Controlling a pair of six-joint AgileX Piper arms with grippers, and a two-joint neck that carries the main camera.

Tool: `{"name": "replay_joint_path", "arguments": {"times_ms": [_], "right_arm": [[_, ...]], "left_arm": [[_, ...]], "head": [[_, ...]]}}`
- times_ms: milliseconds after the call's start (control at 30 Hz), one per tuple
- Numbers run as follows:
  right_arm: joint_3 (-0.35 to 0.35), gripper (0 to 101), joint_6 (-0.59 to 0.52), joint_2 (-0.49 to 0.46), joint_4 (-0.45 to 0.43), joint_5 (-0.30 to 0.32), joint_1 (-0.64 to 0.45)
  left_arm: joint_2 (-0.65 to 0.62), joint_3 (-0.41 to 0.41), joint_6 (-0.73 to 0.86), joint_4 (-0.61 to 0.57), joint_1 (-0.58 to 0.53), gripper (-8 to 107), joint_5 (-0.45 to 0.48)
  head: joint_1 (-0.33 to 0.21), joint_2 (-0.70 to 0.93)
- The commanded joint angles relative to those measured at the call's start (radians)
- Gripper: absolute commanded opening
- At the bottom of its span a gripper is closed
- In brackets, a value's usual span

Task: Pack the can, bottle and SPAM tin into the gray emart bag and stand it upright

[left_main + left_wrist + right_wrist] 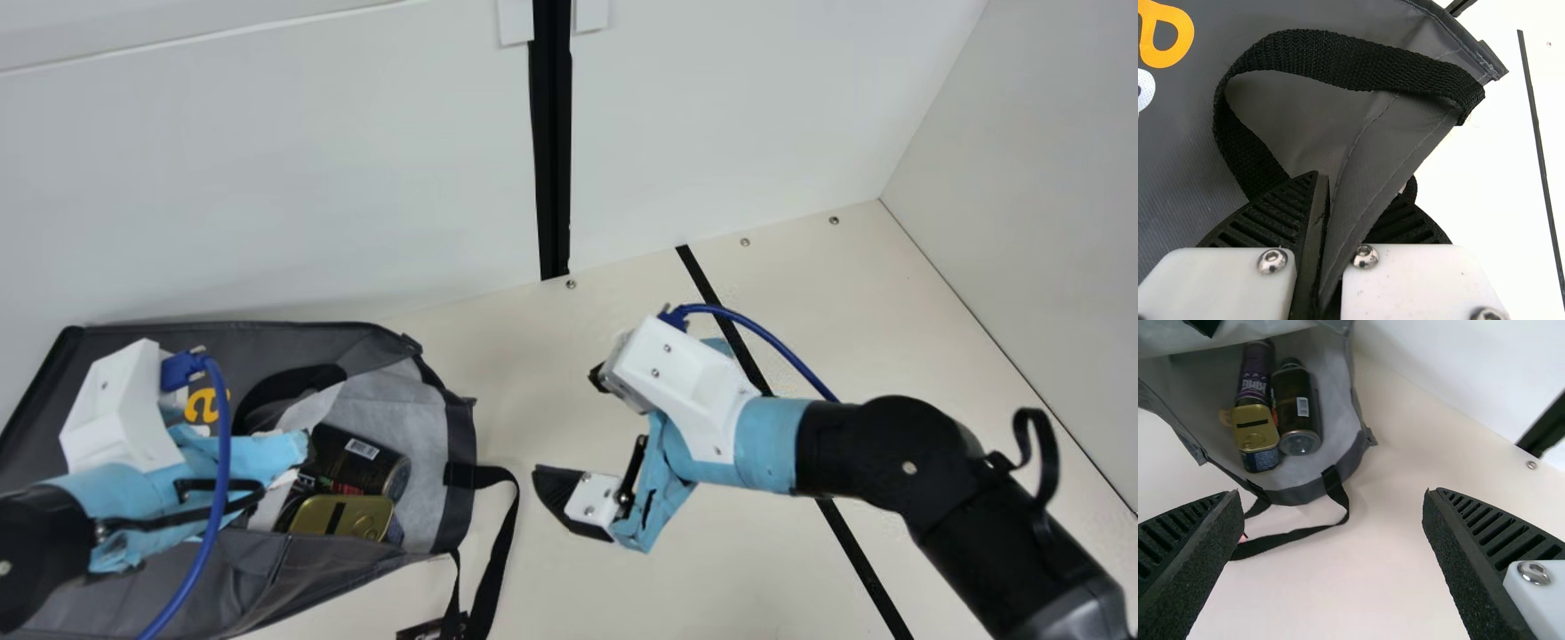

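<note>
On the cream table [711,578], seems time to right the gray emart bag [320,340], lying open toward the wide-spread right gripper [1333,491], pinched by the nearer left gripper [1346,189]

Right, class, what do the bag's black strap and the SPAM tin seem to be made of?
The strap looks like matte synthetic webbing, perhaps nylon, from its ribbed weave. The SPAM tin seems to be smooth, glossy metal, judging by its gold face's sheen.
</note>
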Motion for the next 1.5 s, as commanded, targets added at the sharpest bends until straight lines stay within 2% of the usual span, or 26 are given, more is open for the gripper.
{"name": "replay_joint_path", "arguments": {"times_ms": [0, 300, 700, 1033, 1467], "right_arm": [[0.007, 95, 0.019, -0.024, -0.037, -0.002, -0.02], [0.028, 95, 0.083, -0.099, -0.127, 0.007, -0.143], [-0.003, 95, 0.23, -0.161, -0.269, 0.025, -0.322], [-0.058, 95, 0.431, -0.205, -0.45, 0.039, -0.396], [-0.185, 95, 0.7, -0.24, -0.699, 0.139, -0.425]], "left_arm": [[0.0, 0.0, 0.0, 0.0, 0.0, -8, 0.0], [0.0, 0.0, 0.0, 0.0, 0.0, -8, 0.0], [0.0, 0.0, 0.0, 0.0, 0.0, -8, 0.0], [0.0, 0.0, 0.0, 0.0, 0.0, -8, 0.0], [0.0, 0.0, 0.0, 0.0, 0.0, -8, 0.0]], "head": [[-0.023, -0.002], [-0.023, -0.002], [-0.023, -0.002], [-0.023, -0.002], [-0.023, -0.002]]}}
